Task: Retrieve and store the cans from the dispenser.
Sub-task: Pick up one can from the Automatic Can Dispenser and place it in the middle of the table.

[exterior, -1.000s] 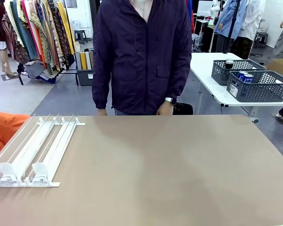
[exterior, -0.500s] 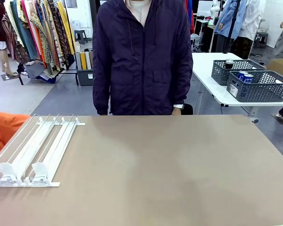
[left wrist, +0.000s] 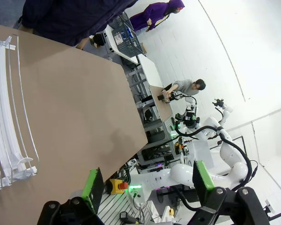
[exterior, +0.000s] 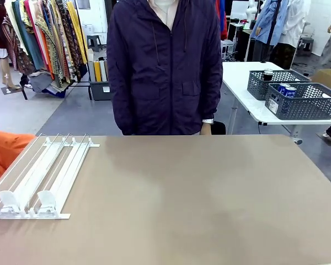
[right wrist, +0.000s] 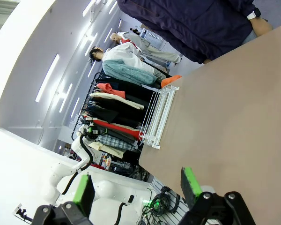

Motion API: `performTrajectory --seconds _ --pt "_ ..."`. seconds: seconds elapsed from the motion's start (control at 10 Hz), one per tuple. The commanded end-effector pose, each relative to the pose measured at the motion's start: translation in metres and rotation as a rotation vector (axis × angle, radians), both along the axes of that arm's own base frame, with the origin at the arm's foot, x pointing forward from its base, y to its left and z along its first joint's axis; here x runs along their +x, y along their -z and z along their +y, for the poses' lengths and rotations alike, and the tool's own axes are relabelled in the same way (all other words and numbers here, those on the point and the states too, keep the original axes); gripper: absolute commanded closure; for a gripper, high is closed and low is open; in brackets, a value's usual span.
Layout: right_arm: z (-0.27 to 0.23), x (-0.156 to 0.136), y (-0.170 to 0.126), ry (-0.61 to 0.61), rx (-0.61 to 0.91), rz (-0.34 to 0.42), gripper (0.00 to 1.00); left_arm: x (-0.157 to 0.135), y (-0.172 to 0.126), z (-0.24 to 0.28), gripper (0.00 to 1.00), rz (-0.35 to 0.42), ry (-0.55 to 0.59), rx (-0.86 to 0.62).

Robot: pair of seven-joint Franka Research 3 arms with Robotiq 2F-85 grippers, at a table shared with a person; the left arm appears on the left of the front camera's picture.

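Dispenser at my left, person across the table.

I see the dispenser [exterior: 41,174] lying on the table [exterior: 198,199] at its left edge, stoppers nearest me. The person [exterior: 165,66] stands behind the far edge, about centre. Behind and to the right, two baskets [exterior: 303,100] sit on a second table [exterior: 248,91], cans [exterior: 287,89] in them.

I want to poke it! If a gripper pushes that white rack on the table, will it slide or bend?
The rack looks thin and mostly open rails, so it is probably light and would likely slide on the smooth table. Its long clear side wires look slender, so they may flex. It lies flat and low, so tipping seems unlikely.
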State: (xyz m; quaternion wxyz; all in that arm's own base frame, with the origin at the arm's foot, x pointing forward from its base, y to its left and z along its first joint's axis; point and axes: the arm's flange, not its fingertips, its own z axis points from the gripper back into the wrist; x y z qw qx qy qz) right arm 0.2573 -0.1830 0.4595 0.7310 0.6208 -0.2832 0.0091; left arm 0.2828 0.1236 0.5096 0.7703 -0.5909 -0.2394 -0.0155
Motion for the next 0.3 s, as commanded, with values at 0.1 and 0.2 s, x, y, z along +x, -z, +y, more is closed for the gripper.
performTrajectory --seconds 0.1,0.2 --pt "0.0014 0.0035 -0.0046 0.010 0.026 -0.021 0.00 0.0016 -0.0010 -0.0013 0.00 -0.022 0.001 -0.011" --pt "0.0014 0.0035 -0.0046 0.010 0.026 -0.021 0.00 0.0016 -0.0010 -0.0013 0.00 -0.022 0.001 -0.011"
